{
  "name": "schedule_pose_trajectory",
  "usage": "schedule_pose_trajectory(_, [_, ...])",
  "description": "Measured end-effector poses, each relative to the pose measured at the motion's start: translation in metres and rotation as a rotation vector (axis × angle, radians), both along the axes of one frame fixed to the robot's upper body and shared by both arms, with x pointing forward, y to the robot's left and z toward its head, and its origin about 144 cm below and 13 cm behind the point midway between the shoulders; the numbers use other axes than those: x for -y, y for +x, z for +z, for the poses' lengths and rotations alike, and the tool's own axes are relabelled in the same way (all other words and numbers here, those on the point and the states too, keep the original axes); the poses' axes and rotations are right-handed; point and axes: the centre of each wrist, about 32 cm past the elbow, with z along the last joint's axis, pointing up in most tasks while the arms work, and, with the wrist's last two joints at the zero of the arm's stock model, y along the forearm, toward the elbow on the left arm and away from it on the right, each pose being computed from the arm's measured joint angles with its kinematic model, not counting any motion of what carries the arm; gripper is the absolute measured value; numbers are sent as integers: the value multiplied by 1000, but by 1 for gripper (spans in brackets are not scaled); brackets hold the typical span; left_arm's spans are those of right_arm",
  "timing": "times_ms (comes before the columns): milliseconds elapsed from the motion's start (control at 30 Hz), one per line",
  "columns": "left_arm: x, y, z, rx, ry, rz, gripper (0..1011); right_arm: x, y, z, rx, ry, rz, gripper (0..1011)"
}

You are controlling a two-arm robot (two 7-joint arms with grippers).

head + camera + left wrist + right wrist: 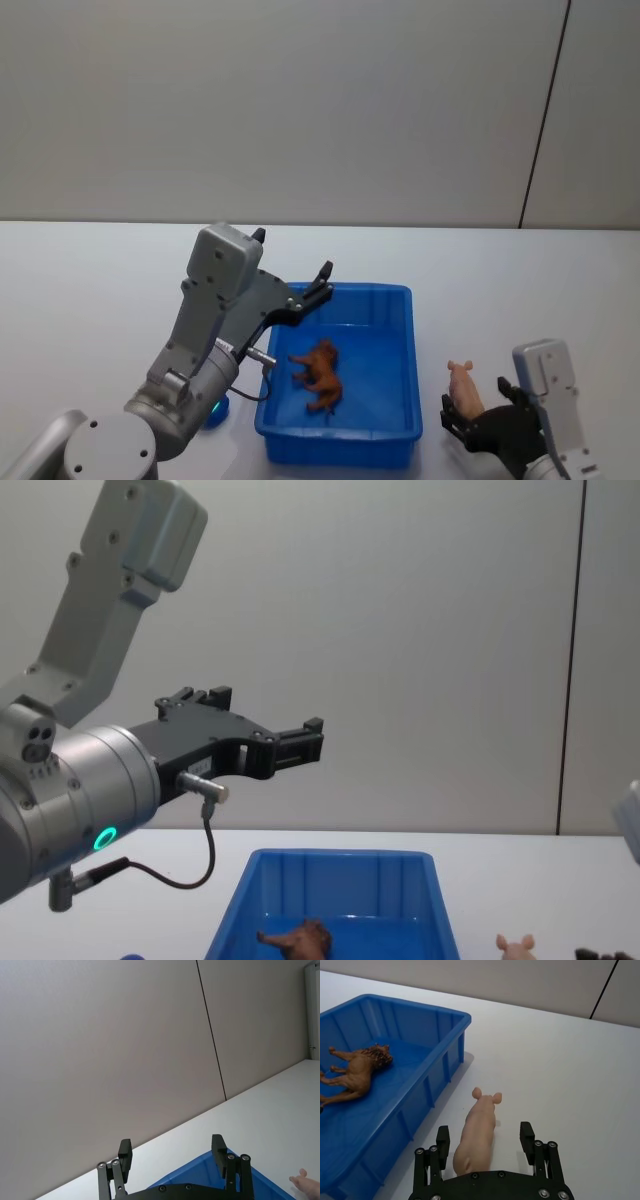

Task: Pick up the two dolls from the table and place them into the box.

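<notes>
We log the brown doll (320,375) lying inside the box (400,294), lower centre of the head view. The left gripper (171,1144) hangs over the box's upper-left corner, fingers apart. At lower right, the right gripper (484,1131) straddles the pig (475,1145) on the table (520,300), fingers apart and seemingly not touching it.

Doll (320,376) in box (340,448), perhaps toppled, pig (464,388) right, on table (520,300)
</notes>
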Motion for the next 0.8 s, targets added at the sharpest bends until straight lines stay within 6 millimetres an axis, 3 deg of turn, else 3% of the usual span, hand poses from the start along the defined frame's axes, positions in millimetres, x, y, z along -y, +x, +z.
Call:
schedule_pose_trajectory(333, [0, 0, 0, 0, 0, 0, 1001, 0, 0, -9, -28, 2, 22, 644])
schedule_pose_trajectory(567, [0, 0, 0, 0, 0, 0, 1001, -1, 1, -11, -19, 7, 40, 400])
schedule_pose_trajectory(800, [0, 0, 0, 0, 0, 0, 1001, -2, 1, -9, 27, 11, 57, 384])
